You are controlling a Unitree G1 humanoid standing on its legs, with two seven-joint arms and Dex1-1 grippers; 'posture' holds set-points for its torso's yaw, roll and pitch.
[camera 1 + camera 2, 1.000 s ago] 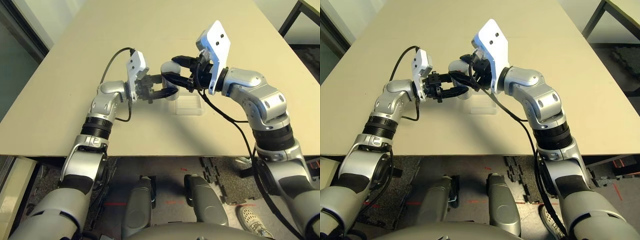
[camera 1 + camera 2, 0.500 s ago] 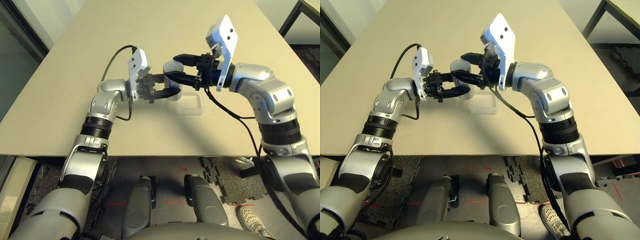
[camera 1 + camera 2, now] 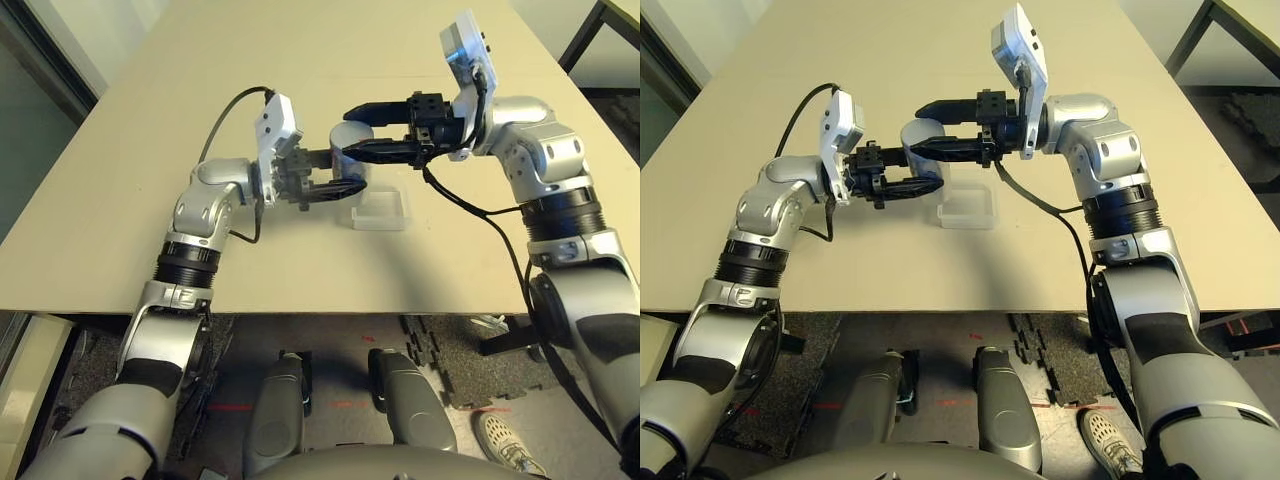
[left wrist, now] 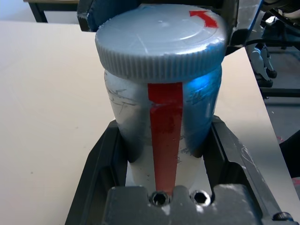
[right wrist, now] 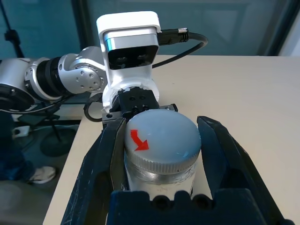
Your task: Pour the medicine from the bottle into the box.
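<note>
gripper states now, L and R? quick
Left gripper: shut on the bottle's body, holding it upright above the table.
Right gripper: shut on the bottle's cap, fingers on either side of it.

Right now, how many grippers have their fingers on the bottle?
2. The left gripper clamps the bottle around its body. The right gripper has its fingers either side of the cap. The box sits on the table below, untouched.
</note>
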